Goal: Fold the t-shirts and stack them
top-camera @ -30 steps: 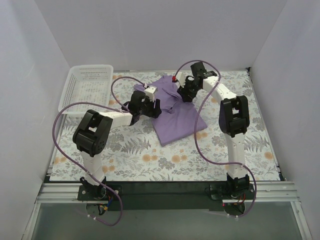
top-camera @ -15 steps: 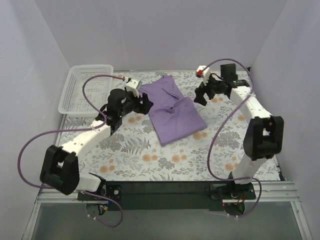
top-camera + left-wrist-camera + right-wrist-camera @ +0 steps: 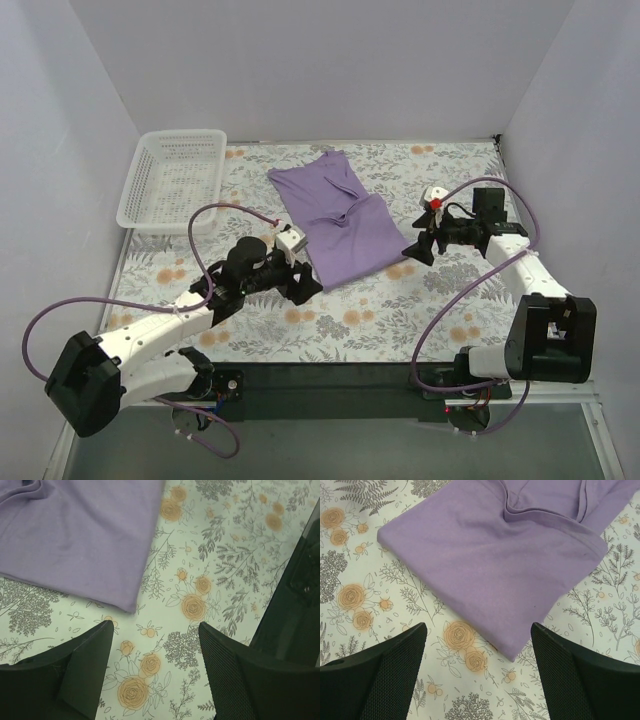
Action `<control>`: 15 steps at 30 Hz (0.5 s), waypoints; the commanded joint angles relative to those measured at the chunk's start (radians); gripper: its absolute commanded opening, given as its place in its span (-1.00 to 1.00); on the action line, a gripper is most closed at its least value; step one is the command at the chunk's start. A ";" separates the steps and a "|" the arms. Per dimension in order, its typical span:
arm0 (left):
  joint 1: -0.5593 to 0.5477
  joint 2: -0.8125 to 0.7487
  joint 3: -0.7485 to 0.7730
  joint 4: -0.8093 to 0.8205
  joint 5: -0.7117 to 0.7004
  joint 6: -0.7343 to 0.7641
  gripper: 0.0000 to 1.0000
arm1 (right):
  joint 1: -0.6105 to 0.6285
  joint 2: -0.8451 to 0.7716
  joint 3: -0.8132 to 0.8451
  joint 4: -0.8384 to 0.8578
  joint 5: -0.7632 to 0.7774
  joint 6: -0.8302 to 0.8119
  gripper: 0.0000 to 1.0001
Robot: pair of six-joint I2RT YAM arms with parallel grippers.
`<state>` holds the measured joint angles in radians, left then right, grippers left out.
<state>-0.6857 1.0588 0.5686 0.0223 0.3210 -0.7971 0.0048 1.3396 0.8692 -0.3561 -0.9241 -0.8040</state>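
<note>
Overhead, the lavender t-shirt (image 3: 335, 215) is lying on the floral table cover (image 3: 400, 320) in the middle of the table, folded into a long panel that is running diagonally from the far centre towards the near right. Its far end is showing rumpled folds, while the near end is lying flat and smooth. The left gripper (image 3: 306, 287) is hovering low beside the near left corner of the garment, its jaws standing apart and gripping nothing. The right gripper (image 3: 414, 250) is hovering just off the near right edge, its jaws likewise spread wide and empty. Seen from the left wrist, the t-shirt (image 3: 75, 535) is filling the upper left of the view, with one corner pointing down towards the gap of the left gripper (image 3: 155, 626); only patterned cloth is lying between the two black fingers (image 3: 75, 675). Seen from the right wrist, the t-shirt (image 3: 505, 565) is spreading across the upper part of the view, a folded hem is curving near its top, and its lowest corner is reaching almost to the right gripper (image 3: 478, 627) without touching either finger. A white plastic basket (image 3: 172, 178) is sitting at the far left corner, well apart from the garment.
</note>
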 commanded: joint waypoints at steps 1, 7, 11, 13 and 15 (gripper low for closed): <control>-0.043 0.001 -0.013 -0.002 -0.050 0.136 0.36 | -0.040 -0.023 -0.012 -0.023 -0.133 -0.069 0.80; -0.100 0.078 0.010 0.004 -0.060 0.254 0.32 | -0.098 0.010 -0.003 -0.056 -0.130 -0.073 0.80; -0.132 0.148 0.023 0.027 -0.072 0.389 0.31 | -0.108 0.020 -0.001 -0.081 -0.127 -0.100 0.81; -0.143 0.181 0.039 0.036 -0.077 0.427 0.31 | -0.108 0.024 0.004 -0.089 -0.127 -0.112 0.80; -0.150 0.237 0.057 0.053 -0.080 0.455 0.30 | -0.109 0.024 0.004 -0.096 -0.127 -0.116 0.80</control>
<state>-0.8249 1.2568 0.5739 0.0345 0.2657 -0.4522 -0.0990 1.3575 0.8673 -0.4206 -1.0157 -0.8883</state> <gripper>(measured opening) 0.653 0.902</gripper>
